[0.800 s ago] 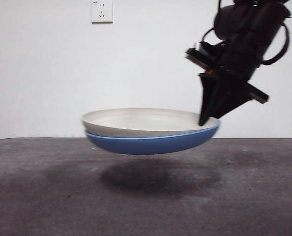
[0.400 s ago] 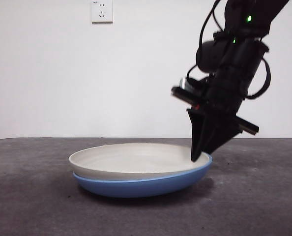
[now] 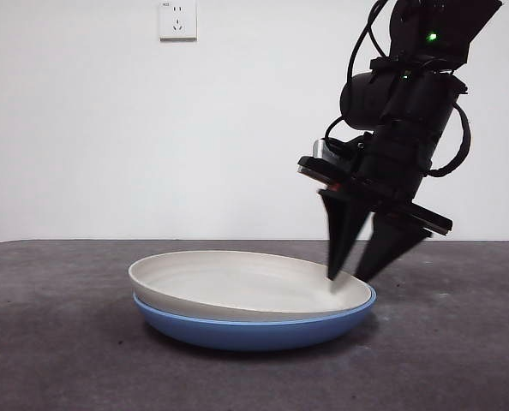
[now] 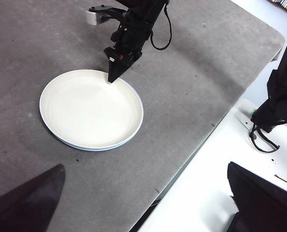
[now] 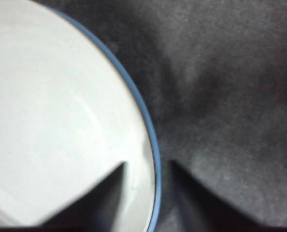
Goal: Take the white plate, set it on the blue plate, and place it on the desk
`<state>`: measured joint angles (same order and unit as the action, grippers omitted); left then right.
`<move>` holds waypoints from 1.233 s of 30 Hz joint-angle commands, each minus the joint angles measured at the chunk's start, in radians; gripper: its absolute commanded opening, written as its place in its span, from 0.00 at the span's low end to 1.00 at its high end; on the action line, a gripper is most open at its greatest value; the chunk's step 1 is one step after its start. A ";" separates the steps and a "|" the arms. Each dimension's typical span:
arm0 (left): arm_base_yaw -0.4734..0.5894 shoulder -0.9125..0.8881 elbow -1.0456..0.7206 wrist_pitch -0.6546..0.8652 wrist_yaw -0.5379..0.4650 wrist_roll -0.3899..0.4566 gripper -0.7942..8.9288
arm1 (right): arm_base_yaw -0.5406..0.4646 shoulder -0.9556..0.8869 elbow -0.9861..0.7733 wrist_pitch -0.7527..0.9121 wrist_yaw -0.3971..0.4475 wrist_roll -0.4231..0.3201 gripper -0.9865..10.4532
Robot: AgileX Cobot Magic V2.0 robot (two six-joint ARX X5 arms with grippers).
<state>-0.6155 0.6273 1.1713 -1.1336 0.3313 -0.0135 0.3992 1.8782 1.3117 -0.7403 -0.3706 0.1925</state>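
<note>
Only overhead: left pincer (image 4: pixel 143 203) idle, apart.

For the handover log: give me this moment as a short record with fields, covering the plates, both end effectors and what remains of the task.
white plate: nested in the blue plate, upright
blue plate: resting on the desk, only its rim and underside showing
desk: carries the stacked plates
right end effector: at the stack's rim, jaws open, one tip over the white plate, the other outside the rim
left end effector: waiting apart from the plates, jaws open, holding nothing
task state: stack set on the desk, grip released
</note>
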 commanded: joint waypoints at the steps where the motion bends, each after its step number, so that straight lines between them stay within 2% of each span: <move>1: -0.004 0.004 0.011 0.005 0.002 0.005 0.73 | 0.006 0.010 0.020 -0.004 -0.017 0.014 0.51; 4: -0.004 0.004 0.011 0.004 0.002 0.005 0.73 | 0.007 -0.016 0.020 -0.035 -0.019 0.011 0.61; 8: -0.004 0.004 0.011 0.004 0.002 0.005 0.73 | 0.016 -0.094 0.020 -0.095 0.031 0.002 0.65; 15: -0.004 0.004 0.011 0.004 0.002 0.005 0.73 | 0.064 -0.334 0.020 -0.233 0.070 -0.002 0.65; 22: -0.004 0.004 0.011 0.005 0.002 0.004 0.73 | 0.187 -0.634 0.020 -0.331 0.182 0.022 0.65; 28: -0.004 0.004 0.011 0.004 0.002 -0.001 0.73 | 0.276 -0.846 0.020 -0.411 0.198 0.050 0.65; 32: -0.004 0.004 0.011 0.003 0.002 -0.002 0.73 | 0.300 -0.951 0.020 -0.512 0.270 0.086 0.65; 37: -0.004 0.004 0.011 0.003 0.002 -0.003 0.73 | 0.302 -1.069 0.018 -0.589 0.331 0.092 0.65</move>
<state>-0.6155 0.6273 1.1713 -1.1343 0.3313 -0.0139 0.6930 0.8162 1.3121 -1.3312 -0.0475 0.2703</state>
